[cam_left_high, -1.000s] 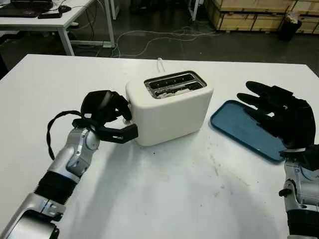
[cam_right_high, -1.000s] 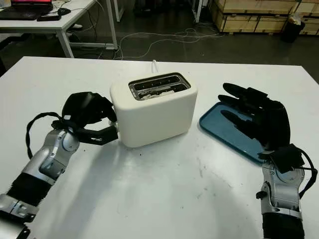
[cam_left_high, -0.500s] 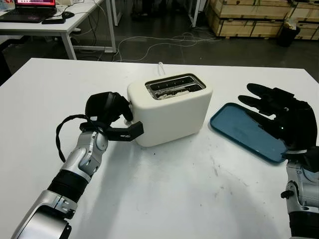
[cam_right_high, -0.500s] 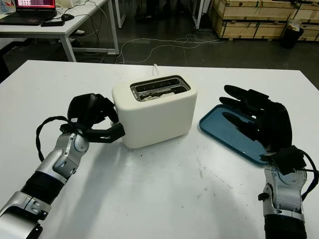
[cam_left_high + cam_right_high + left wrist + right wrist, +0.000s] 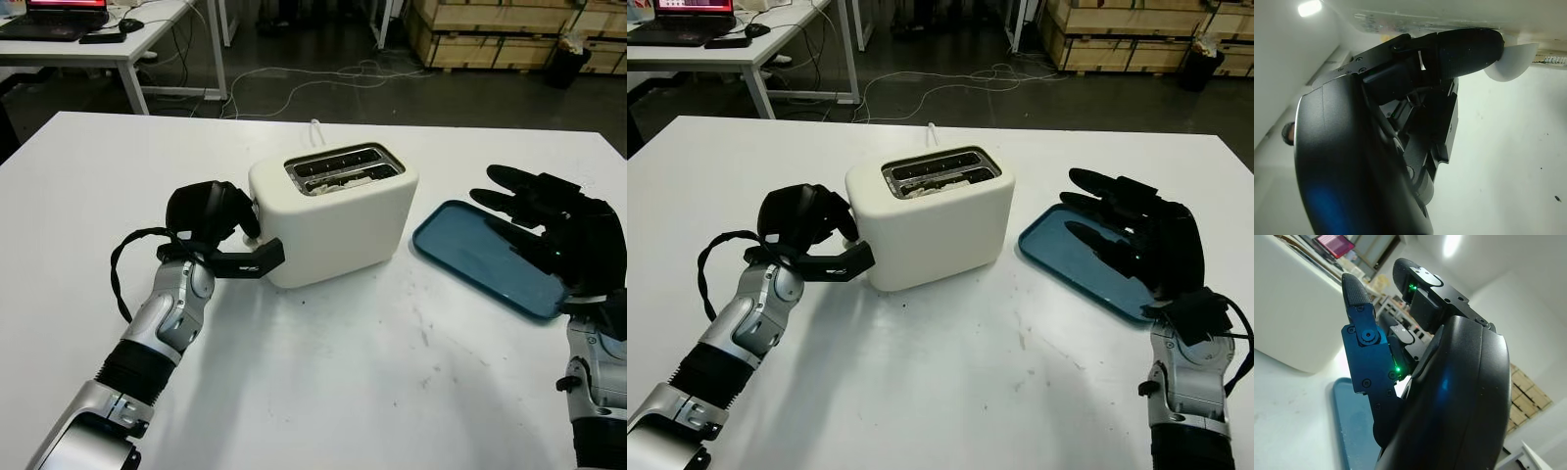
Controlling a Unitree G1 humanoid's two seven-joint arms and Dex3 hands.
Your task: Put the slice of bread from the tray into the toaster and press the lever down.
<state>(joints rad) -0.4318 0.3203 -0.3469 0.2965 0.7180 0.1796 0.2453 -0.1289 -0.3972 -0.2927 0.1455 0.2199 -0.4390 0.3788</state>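
A cream toaster (image 5: 333,211) stands mid-way across the white desk (image 5: 323,392), a slice of bread (image 5: 345,175) sunk in its slots. The left robot hand (image 5: 220,230) is pressed against the toaster's left end, fingers curled over the white lever (image 5: 1511,61). The right robot hand (image 5: 558,230) is open, holding nothing, above the blue tray (image 5: 480,257) to the toaster's right.

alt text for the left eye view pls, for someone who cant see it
The robot's left hand presses against the end of a white two-slot toaster in the middle of a white table, with bread sitting low in a slot. The right hand is open, raised over a blue tray to the toaster's right.
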